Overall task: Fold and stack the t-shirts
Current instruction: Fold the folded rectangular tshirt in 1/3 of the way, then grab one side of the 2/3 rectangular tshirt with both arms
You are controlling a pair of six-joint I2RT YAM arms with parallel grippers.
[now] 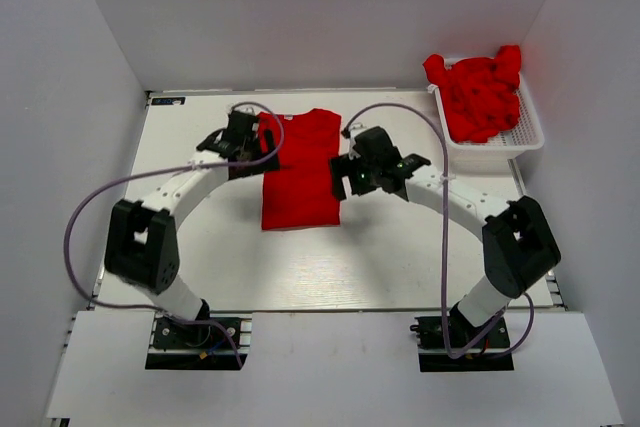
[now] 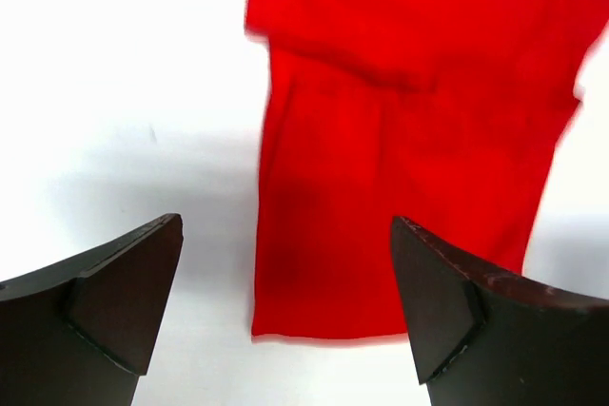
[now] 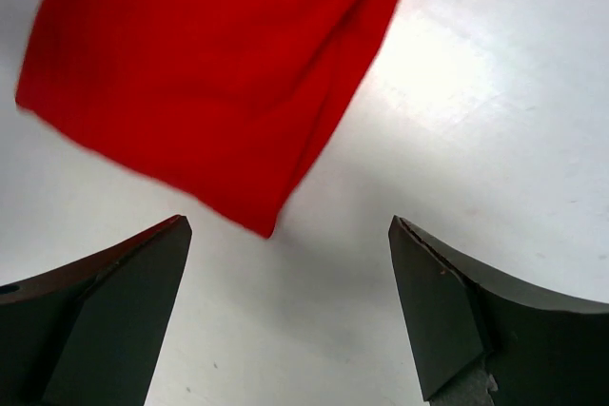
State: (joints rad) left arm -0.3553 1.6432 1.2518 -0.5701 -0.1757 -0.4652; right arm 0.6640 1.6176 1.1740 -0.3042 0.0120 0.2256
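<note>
My left tool [image 1: 258,139] hangs at the left side of the bright red cloth t-shirt [image 1: 300,177], up by its far end. My right tool [image 1: 342,173] sits at the shirt's right edge, about halfway along. Both are spread wide and hold nothing. The shirt lies flat as a narrow strip at the middle of the pale desk [image 1: 300,272], nearer the far edge than the near one. The other red t-shirts [image 1: 480,95] are heaped in the white slotted plastic basket [image 1: 500,155] at the far right corner.

My worry is the grip. The left wrist view shows one layer lying over another, so if I pinch only the top one, the cloth under it will likely slide out and the fold will open. The desk looks smooth, so a low sideways pull could drag the whole shirt askew. The strip is narrow, and if both tools close in across it they could knock together. The purple cables [image 1: 400,109] loop above the desk and might catch.

There is little room behind the collar. The near half and the left side give open room; the basket blocks the far right.
</note>
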